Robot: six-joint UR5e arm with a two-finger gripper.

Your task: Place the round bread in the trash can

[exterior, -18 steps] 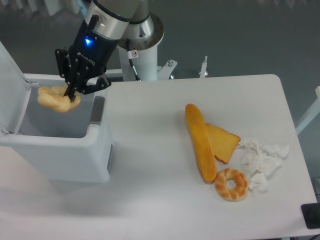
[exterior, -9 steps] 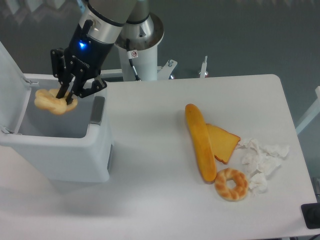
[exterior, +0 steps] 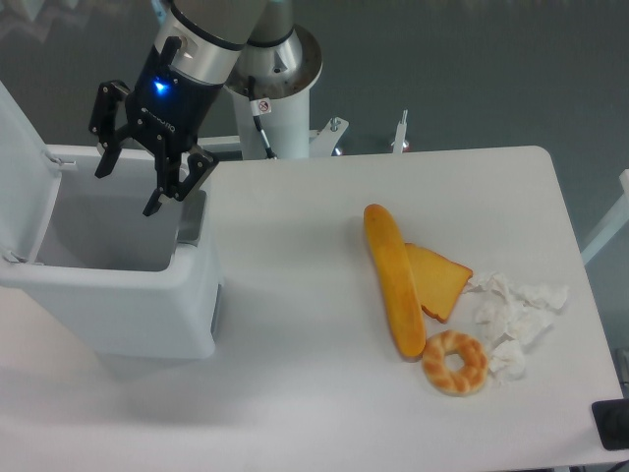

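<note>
My gripper [exterior: 127, 189] hangs over the open trash can [exterior: 108, 305], a big white-grey bin at the table's left edge with its lid flipped up on the left. Its black fingers are spread wide apart with nothing between them. The round bread is out of view; only the bin's grey inside wall shows below the fingers.
A long golden loaf [exterior: 393, 278] lies on the right half of the table beside a toast slice [exterior: 439, 280]. A striped ring-shaped bread [exterior: 455, 362] and crumpled white paper [exterior: 516, 317] lie near the right front edge. The arm's white base post [exterior: 278, 98] stands behind the table.
The gripper held the round bread over the bin in both earlier frames. Now its fingers have opened and the bread is gone from sight.
</note>
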